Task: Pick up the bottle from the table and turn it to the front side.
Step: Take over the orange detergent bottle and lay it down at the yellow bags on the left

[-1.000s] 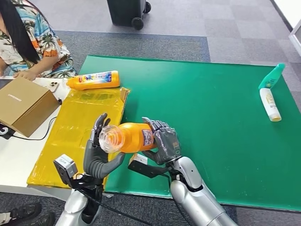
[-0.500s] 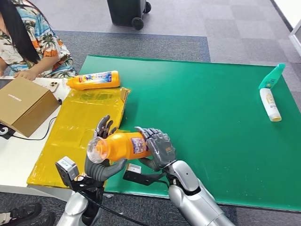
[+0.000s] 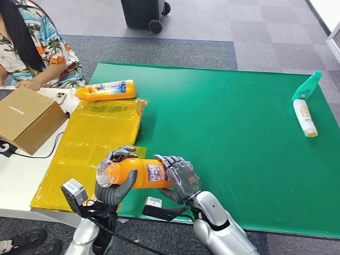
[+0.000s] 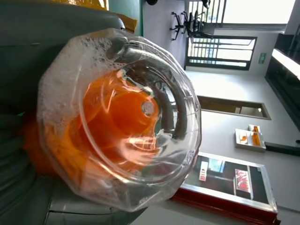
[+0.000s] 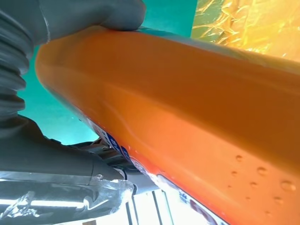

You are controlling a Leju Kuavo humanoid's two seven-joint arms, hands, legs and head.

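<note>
An orange bottle (image 3: pixel 136 172) with a clear cap is in the air near the table's front edge, held by both hands. My left hand (image 3: pixel 114 183) wraps the cap end, its fingers curled over the top. My right hand (image 3: pixel 181 176) grips the base end by the blue and white label. In the left wrist view the clear cap (image 4: pixel 120 117) faces the camera with foam inside. The right wrist view has the bottle's orange side (image 5: pixel 198 112) running across it, with my right hand's thumb (image 5: pixel 92 16) over it.
A second orange bottle (image 3: pixel 106 90) lies at the back of a yellow sheet (image 3: pixel 84 141). A white bottle (image 3: pixel 304 117) and a green one (image 3: pixel 308 85) lie far right on the green mat (image 3: pixel 240 117). A cardboard box (image 3: pixel 24 118) and a seated person (image 3: pixel 36 42) are at the left.
My right hand has brought the base end of the bottle down and toward me. My left hand's fingers have closed over the cap end.
</note>
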